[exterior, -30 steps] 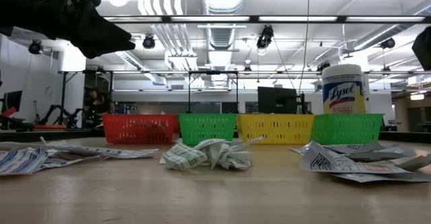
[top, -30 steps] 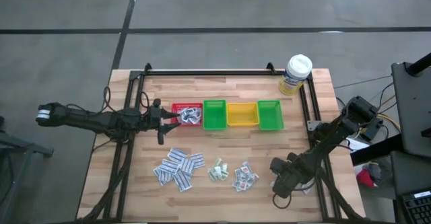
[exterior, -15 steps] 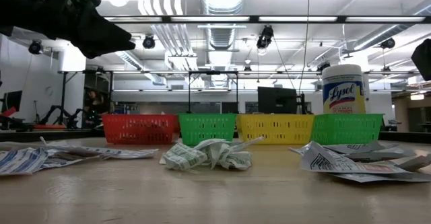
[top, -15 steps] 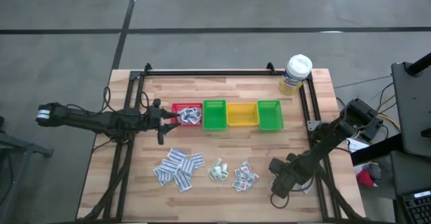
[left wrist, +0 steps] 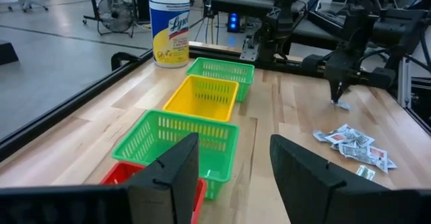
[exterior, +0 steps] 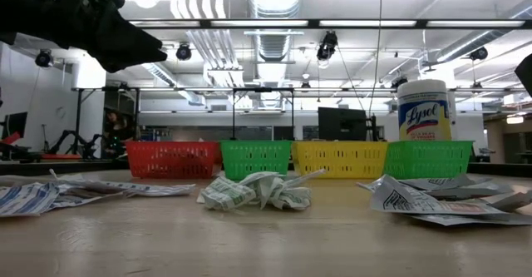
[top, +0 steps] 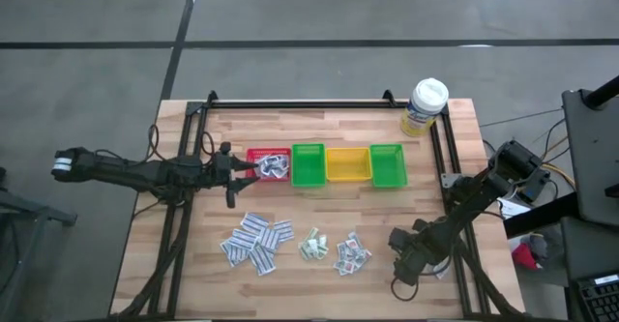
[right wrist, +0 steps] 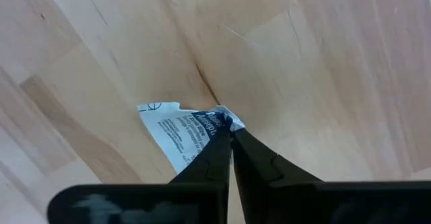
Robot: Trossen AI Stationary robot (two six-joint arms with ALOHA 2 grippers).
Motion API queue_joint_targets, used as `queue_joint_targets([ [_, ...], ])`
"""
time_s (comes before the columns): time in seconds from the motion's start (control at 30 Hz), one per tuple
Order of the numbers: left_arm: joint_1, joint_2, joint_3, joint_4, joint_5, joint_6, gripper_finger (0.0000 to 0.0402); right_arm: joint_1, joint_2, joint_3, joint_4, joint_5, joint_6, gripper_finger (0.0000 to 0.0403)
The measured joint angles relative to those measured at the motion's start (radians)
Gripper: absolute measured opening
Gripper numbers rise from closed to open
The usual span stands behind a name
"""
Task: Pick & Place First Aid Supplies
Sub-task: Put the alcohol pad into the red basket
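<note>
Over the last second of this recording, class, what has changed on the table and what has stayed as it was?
The right gripper, down at the table's front right, has closed its fingers onto a white packet lying on the wood; its arm barely shifted. The left gripper stays open by the red bin. The other bins, the packet piles and the wipes canister have not moved.

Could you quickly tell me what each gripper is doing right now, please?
Left gripper: open, empty, by the red bin.
Right gripper: shut on a white paper packet lying on the table.
</note>
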Motion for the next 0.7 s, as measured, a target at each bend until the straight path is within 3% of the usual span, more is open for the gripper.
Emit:
queue_joint_targets([
  [0.13, 0.0, 0.0, 0.0, 0.012, 0.016, -0.024, 0.0177, 0.001, -0.001, 0.0, -0.012, 0.035, -0.01, 0.0009],
  [0.27, 0.0, 0.003, 0.0, 0.049, 0.06, -0.037, 0.0177, 0.0, -0.004, 0.011, -0.019, 0.163, -0.046, 0.0008],
  [0.47, -0.001, 0.052, 0.0, 0.182, 0.153, -0.062, 0.0177, 0.0, -0.008, 0.068, -0.017, 0.492, -0.161, 0.0008],
  [0.7, -0.016, 0.191, 0.0, 0.35, 0.171, -0.079, 0.0177, -0.025, -0.009, 0.143, -0.015, 0.923, -0.34, 0.0008],
])
